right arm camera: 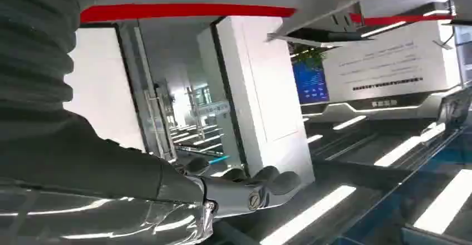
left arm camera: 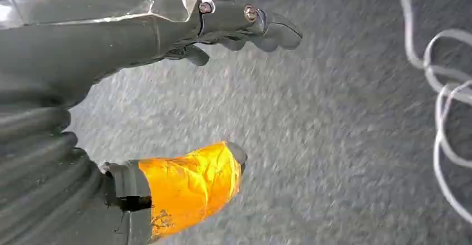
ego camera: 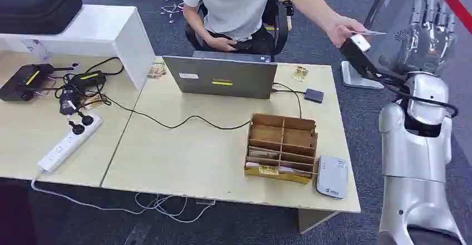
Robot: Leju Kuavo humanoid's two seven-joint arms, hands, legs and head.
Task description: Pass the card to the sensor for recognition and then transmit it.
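Right hand (ego camera: 429,25) raised high beside the table's (ego camera: 183,161) far right corner, fingers spread apart and upright, holding nothing as far as the head view shows. Card (ego camera: 372,32) pinched in a person's hand (ego camera: 342,29) just left of the raised hand, near it but apart, not yet taken over. Left hand (left arm camera: 222,33) hanging low over grey carpet, fingers loosely extended with nothing between them, thumb wrapped in yellow tape. Sensor (ego camera: 332,177), judged to be the flat grey-white box at the near right edge of the table, lying just beside the cardboard organiser (ego camera: 281,147), untouched. Laptop (ego camera: 220,77) standing farther back, with the person seated behind it. Judging by this layout, very early in the task: card still to be received, then lowered to the sensor for reading, then handed on. None of these steps visibly done.
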